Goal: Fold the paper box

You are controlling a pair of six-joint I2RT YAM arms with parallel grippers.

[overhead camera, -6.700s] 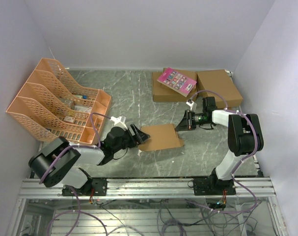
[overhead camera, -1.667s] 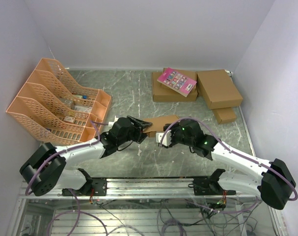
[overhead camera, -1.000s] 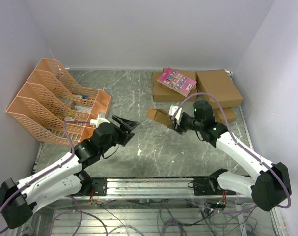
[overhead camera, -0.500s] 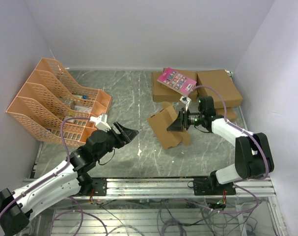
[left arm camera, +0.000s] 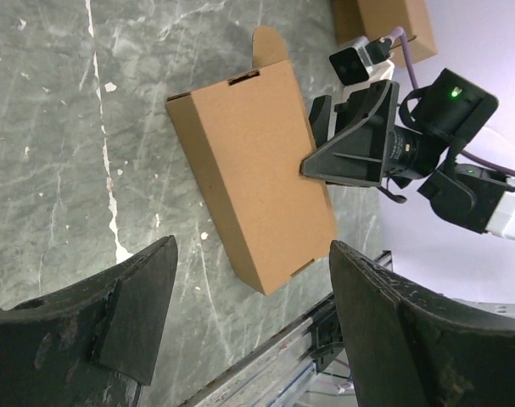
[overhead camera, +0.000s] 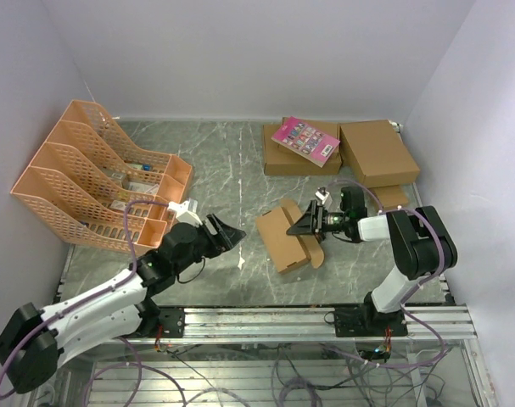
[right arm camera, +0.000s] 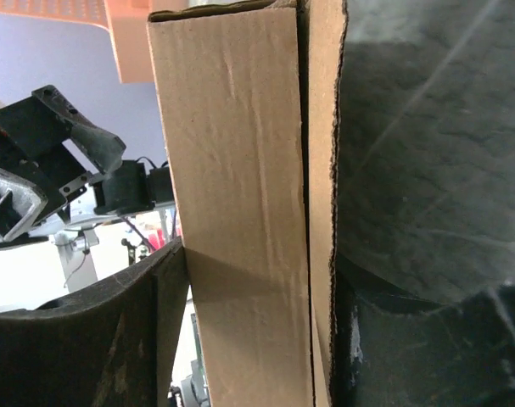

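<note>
1. One paper box (overhead camera: 288,237): an oblong of plain matte brown thin cardboard, creased, with flaps showing. It lies flat on the grey veined table (overhead camera: 223,161), on the near side of the pink booklet (overhead camera: 305,140).
2. Left gripper (overhead camera: 232,231): near-left of the booklet. Its black fingers are spread wide and hold nothing.
3. Right gripper (overhead camera: 301,227): at the paper box's right edge, fingers straddling the cardboard. Whether they clamp it cannot be told.
4. Three other brown boxes: one wide box (overhead camera: 282,161) under the booklet, a second wide box (overhead camera: 377,153) to its right, and one small box (overhead camera: 393,197) near-right.
5. One rack (overhead camera: 87,182): orange plastic mesh, four slots, far left of the booklet.
</note>
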